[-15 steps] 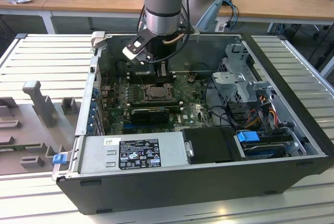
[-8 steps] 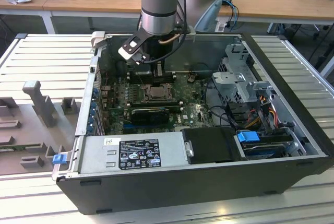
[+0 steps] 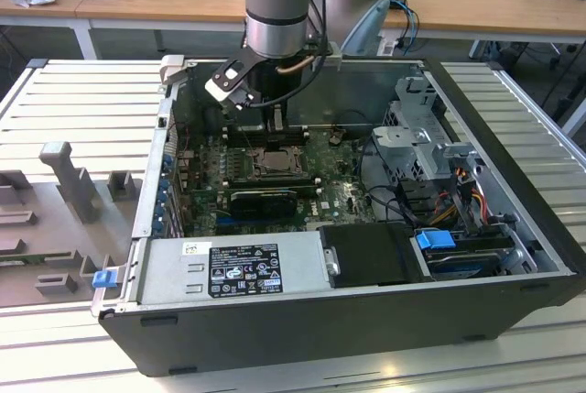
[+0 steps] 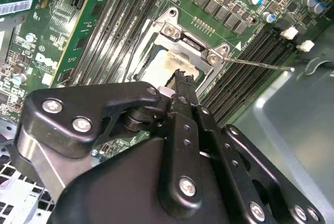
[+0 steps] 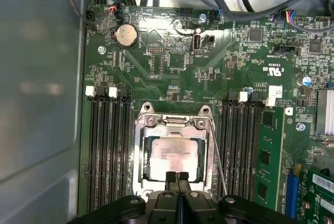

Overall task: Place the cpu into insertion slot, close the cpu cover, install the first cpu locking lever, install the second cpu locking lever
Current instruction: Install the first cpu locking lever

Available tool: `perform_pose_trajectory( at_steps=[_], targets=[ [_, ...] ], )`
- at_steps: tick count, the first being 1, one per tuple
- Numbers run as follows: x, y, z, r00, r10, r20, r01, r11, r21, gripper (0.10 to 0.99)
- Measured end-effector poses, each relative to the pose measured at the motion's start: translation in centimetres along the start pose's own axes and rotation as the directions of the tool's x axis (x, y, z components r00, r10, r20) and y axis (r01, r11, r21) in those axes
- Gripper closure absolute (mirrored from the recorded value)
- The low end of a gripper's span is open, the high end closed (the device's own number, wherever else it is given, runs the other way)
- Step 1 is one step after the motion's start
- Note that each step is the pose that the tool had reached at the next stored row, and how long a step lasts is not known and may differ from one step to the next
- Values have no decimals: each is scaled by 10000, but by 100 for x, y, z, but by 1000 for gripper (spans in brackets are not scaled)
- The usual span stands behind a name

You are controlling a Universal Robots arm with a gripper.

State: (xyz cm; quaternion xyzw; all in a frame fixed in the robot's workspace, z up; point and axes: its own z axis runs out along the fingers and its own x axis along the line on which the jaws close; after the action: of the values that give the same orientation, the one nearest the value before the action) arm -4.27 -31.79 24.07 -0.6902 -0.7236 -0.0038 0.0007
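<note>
- CPU (image 5: 175, 153) lies flat in the insertion slot (image 5: 146, 156) on the green motherboard (image 5: 177, 78). Its pale, smudged metal top shows through the window of the cpu cover (image 5: 140, 156), which looks folded down around it.
- In the exterior view the socket sits inside the open computer case (image 3: 320, 333), towards the exterior view's left of the board. It is on the far side of the power supply (image 3: 229, 269), which lines the near wall. The case rests on a slatted counter (image 3: 82, 91).
- The end effector (image 5: 176, 176) has its fingers pressed together with nothing visible between them. Its tip hangs over the chip's near edge, at or just above the cover's rim. Whether it actually touches cannot be told.
- One thin wire locking lever (image 4: 261, 63) juts free from a socket corner across the black memory slots (image 5: 107, 151), so it reads as unlatched. How the other lever stands cannot be told.
- The chip is probably light and rigid, with a slick top and delicate contacts beneath. It would best be held by two opposite edges, though seated under the frame it offers little to grip.
- The cover looks like thin, stiff sheet metal on a hinge, best pushed at its free edge rather than pinched.
- The lever is likely springy steel wire. Its outer end gives the best purchase, but it could slip off smooth fingers.
</note>
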Motion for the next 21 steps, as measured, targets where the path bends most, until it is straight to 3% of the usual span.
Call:
perform_pose_trajectory(
  at_steps=[3, 5, 8, 10, 14, 17, 21],
  targets=[
    [2, 1, -339, 10000, 0, 4, 0, 10000, 0, 980],
    [3, 2, -417, 10000, -5, 5, 5, 10000, 0, 980],
    [3, 2, -414, 9951, -984, 2, 984, 9951, 7, 980],
    [2, 2, -412, 9857, -1686, 2, 1686, 9857, 12, 980],
    [3, 2, -411, 9697, -2443, 2, 2443, 9697, 17, 980],
    [2, 2, -411, 9525, -3046, 3, 3046, 9525, 21, 980],
    [3, 2, -411, 9243, -3817, 7, 3817, 9243, 29, 980]
  ],
)
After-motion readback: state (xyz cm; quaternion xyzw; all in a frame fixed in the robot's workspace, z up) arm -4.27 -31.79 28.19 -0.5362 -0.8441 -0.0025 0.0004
